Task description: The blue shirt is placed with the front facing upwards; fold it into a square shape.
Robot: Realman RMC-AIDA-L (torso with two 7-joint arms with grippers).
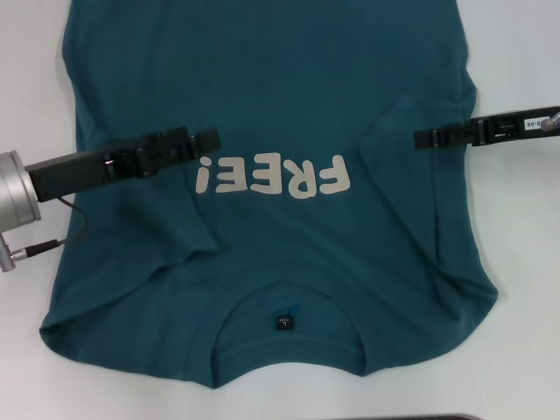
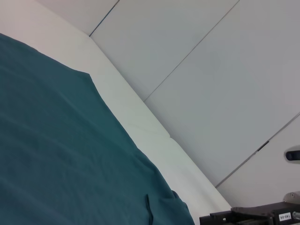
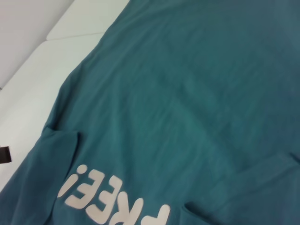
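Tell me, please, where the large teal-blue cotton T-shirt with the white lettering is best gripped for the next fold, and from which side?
I would pinch the large teal-blue cotton T-shirt at its collar-end corners, coming from above. The sleeves already look folded inward, so it lies as a long flat rectangle with the collar and black neck tag nearest the robot. The left gripper and right gripper hover over either side near the lettering.

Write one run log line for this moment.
blue shirt: front up, sleeves folded in | left gripper: above chest | right gripper: above shirt's right side

Blue shirt (image 1: 280,114): dark teal, white "FREE!" lettering, front up, both sleeves folded inward, collar toward table's near edge.
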